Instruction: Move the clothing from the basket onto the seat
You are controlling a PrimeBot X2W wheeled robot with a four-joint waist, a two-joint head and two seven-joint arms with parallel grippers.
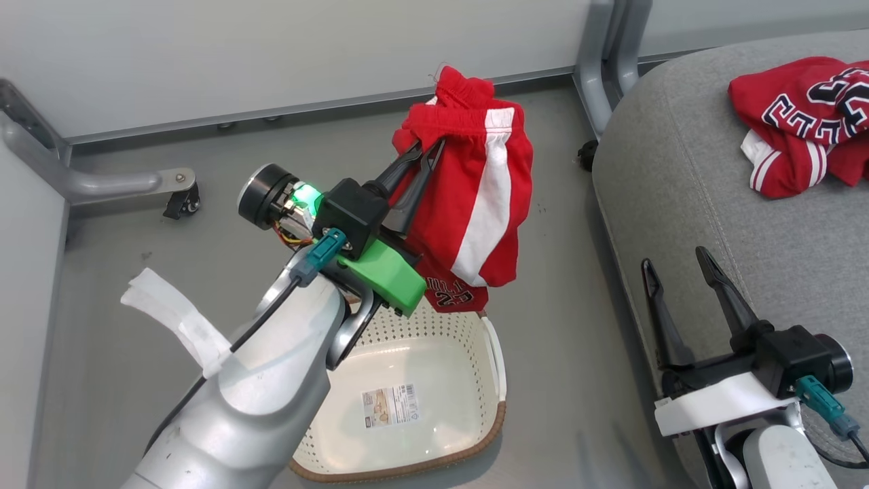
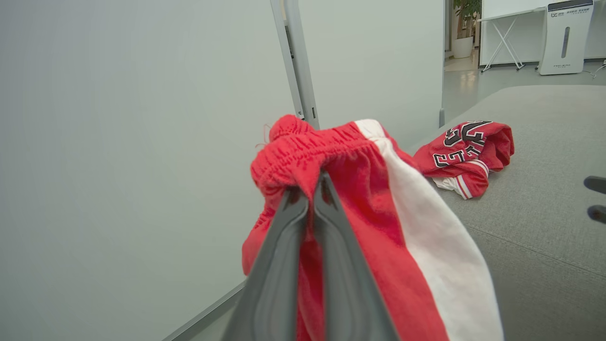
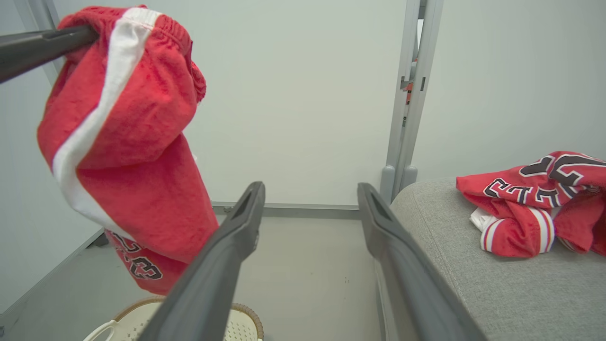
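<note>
My left gripper (image 1: 431, 148) is shut on the waistband of the red shorts (image 1: 478, 197), which hang with their white stripe above the basket (image 1: 468, 441); the left wrist view has the closed fingers pinching the shorts (image 2: 341, 180). The cream basket sits on the floor with only a label sticker inside. The red jersey (image 1: 808, 119) with "23" lies crumpled on the grey seat (image 1: 679, 176) at the right. My right gripper (image 1: 675, 263) stands open at the seat's near edge, holding nothing. In the right wrist view the shorts (image 3: 128, 142) hang at left and the jersey (image 3: 535, 203) lies at right.
Pale partition walls close off the back and left, with grey metal legs (image 1: 604, 61) and a castor (image 1: 182, 202) on the floor. A white strip of tape (image 1: 173, 309) hangs off my left forearm. Grey floor lies between basket and seat.
</note>
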